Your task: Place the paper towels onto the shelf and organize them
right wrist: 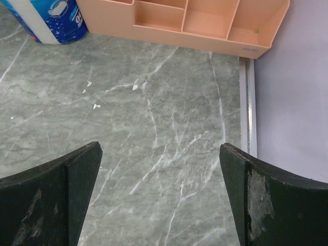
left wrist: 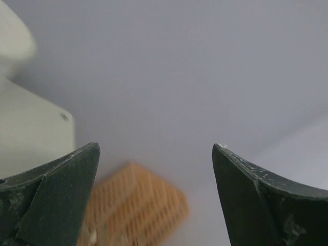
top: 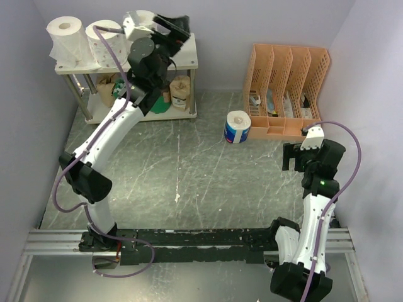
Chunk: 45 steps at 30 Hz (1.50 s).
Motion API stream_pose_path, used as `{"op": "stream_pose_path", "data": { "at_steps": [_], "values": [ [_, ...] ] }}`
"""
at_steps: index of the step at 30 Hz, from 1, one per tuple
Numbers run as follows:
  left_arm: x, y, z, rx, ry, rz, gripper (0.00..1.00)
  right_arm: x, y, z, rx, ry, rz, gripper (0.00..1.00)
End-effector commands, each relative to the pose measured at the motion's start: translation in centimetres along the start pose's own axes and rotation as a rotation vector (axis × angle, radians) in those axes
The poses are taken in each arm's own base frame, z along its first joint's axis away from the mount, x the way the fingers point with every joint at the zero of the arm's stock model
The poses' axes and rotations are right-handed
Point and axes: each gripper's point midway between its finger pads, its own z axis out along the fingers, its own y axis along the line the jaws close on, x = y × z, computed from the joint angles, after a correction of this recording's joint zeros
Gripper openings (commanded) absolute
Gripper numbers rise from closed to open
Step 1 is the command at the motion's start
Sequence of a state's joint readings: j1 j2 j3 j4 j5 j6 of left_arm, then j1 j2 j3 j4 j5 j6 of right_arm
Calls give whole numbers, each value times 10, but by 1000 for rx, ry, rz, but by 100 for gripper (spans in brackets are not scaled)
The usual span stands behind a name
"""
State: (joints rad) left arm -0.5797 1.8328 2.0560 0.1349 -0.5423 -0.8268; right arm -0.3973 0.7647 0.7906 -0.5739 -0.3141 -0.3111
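Rolls atop shelf white, upright; blue-printed roll apart

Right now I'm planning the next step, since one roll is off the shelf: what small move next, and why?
Probably swing the left fingers right toward the blue-printed roll: it stands alone on the table beside the orange organizer, not on the shelf, and those fingers are open, empty and nearest the shelf.

Paper towels top the shelf, far left; one roll sits left of the organizer.
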Motion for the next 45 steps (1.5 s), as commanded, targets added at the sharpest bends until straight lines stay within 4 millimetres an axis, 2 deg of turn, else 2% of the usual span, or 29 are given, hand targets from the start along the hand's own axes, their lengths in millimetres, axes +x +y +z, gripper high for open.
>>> {"op": "stream_pose_path", "data": {
  "at_steps": [1,3,5,8,11,18,26,29,35,40,45],
  "values": [
    [140,10,-54,93,521,-11,100,-6,-1,-6,22,-42,-6,100],
    [186,26,-77,41,598,10,100,-9,-1,-9,27,-54,-10,100],
    [227,57,-94,-48,668,9,100,-9,-1,-9,27,-57,-11,100],
    [276,97,-117,-154,758,-40,100,-9,0,-9,22,-52,-12,100],
    [305,125,-135,-223,776,-80,100,-8,0,-8,20,-47,-11,100],
    [366,163,-165,-310,870,-122,100,-8,1,-8,14,-49,-14,100],
    [407,183,-177,-338,937,-141,100,-8,1,-8,10,-48,-17,100],
    [417,188,-178,-343,949,-136,100,-7,2,-7,5,-46,-16,100],
    [422,187,-171,-339,937,-141,100,-8,2,-8,7,-46,-17,100],
    [418,178,-161,-323,914,-138,99,-7,2,-7,6,-44,-16,100],
    [415,174,-153,-311,896,-132,92,-7,3,-6,-1,-41,-15,100]
  ]
}}
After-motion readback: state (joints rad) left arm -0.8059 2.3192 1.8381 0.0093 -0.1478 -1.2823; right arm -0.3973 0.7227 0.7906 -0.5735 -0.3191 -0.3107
